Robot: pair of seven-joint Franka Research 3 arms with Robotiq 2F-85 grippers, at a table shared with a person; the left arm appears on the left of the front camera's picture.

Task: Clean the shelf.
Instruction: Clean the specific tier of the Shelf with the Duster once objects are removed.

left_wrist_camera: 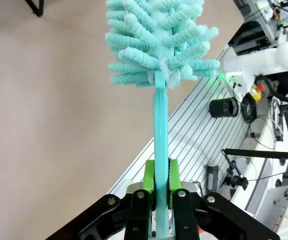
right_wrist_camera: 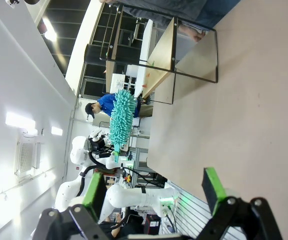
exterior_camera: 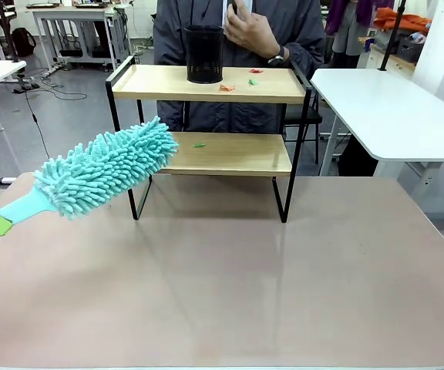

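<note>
Front view: a small two-tier shelf (exterior_camera: 160, 83) of light wooden boards in a thin black metal frame stands at upper centre, on the far part of a pinkish-beige table (exterior_camera: 230, 293). A black mesh cup (exterior_camera: 204, 54) sits on its top board beside small orange, red and green scraps (exterior_camera: 227, 88); another green scrap (exterior_camera: 199, 144) lies on the lower board. A person's hand (exterior_camera: 249, 31) is raised behind the shelf. From the lower left, a fluffy teal microfibre duster (exterior_camera: 106, 176) slants up, its tip near the shelf's left front leg. In the left wrist view, the left gripper (left_wrist_camera: 161, 175) has its green pads clamped on the duster's thin teal handle. In the right wrist view, the right gripper (right_wrist_camera: 154, 187) stands with its fingers wide apart and nothing between them. Likely risks: the bulky head could snag on the frame and shift the light shelf, a sweep along the top could topple the cup, or the slim handle could twist in the pads.
</note>
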